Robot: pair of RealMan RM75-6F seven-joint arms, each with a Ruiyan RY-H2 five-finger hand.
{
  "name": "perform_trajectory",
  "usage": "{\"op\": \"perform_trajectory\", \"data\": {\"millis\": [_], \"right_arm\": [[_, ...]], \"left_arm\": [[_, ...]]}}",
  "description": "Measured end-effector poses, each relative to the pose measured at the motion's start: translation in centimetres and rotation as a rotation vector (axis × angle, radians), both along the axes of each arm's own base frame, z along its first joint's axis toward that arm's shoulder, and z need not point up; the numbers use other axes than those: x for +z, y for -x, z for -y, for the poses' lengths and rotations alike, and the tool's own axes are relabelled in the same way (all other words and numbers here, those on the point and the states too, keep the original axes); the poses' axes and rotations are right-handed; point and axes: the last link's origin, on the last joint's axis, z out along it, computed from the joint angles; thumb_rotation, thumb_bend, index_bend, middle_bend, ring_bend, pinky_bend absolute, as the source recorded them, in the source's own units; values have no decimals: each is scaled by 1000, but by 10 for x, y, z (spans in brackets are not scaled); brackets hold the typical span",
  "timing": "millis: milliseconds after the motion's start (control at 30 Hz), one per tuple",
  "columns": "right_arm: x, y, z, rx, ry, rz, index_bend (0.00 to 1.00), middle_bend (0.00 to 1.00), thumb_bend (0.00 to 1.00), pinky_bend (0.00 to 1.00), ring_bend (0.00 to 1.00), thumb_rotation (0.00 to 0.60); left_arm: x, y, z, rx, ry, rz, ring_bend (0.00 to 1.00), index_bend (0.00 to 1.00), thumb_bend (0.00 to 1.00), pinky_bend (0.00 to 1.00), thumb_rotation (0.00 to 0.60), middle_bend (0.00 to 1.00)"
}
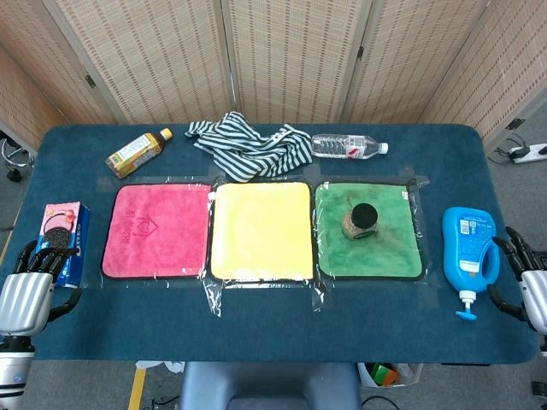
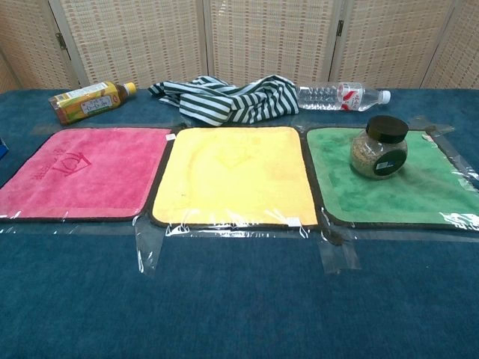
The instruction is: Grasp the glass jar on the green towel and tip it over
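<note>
A small glass jar [image 1: 361, 221] [image 2: 380, 147] with a black lid stands upright on the green towel [image 1: 389, 249] [image 2: 419, 194], near the towel's middle. Brownish contents fill it. My right hand [image 1: 528, 278] hangs at the table's right edge with fingers spread and nothing in it, well to the right of the jar. At the left edge my left hand [image 1: 32, 284] is likewise empty, fingers apart. Neither hand shows in the chest view.
A yellow towel [image 1: 261, 231] and a pink towel [image 1: 157, 231] lie left of the green one. A blue pump bottle [image 1: 468, 252] lies between the jar and my right hand. A cookie box [image 1: 65, 235], tea bottle [image 1: 138, 152], striped cloth [image 1: 249, 145] and water bottle [image 1: 349, 146] lie around.
</note>
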Motion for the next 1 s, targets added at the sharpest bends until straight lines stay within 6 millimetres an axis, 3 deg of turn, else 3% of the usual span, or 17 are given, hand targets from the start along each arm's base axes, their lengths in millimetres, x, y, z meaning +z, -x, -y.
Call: {"op": "perform_trajectory", "data": {"millis": [367, 600, 767, 900, 1000], "right_arm": [[2, 1, -5, 6, 8, 9, 68, 18, 400, 166, 106, 600], [-3, -1, 7, 10, -6, -4, 40, 18, 392, 166, 106, 600], [-12, -6, 30, 15, -37, -15, 3, 18, 377, 159, 97, 600], [-25, -15, 59, 32, -64, -11, 0, 18, 305, 144, 89, 600], [-38, -22, 83, 41, -91, -11, 0, 18, 304, 132, 85, 600]], "left_arm": [[1, -2, 1, -12, -9, 6, 215, 239, 328, 102, 600, 296], [2, -1, 4, -9, -9, 9, 215, 239, 328, 102, 600, 296], [2, -1, 6, -8, -11, 13, 215, 239, 328, 102, 600, 296], [3, 1, 9, -3, -15, 15, 215, 239, 328, 103, 600, 296], [5, 2, 11, 0, -19, 15, 216, 239, 328, 104, 600, 296]]}}
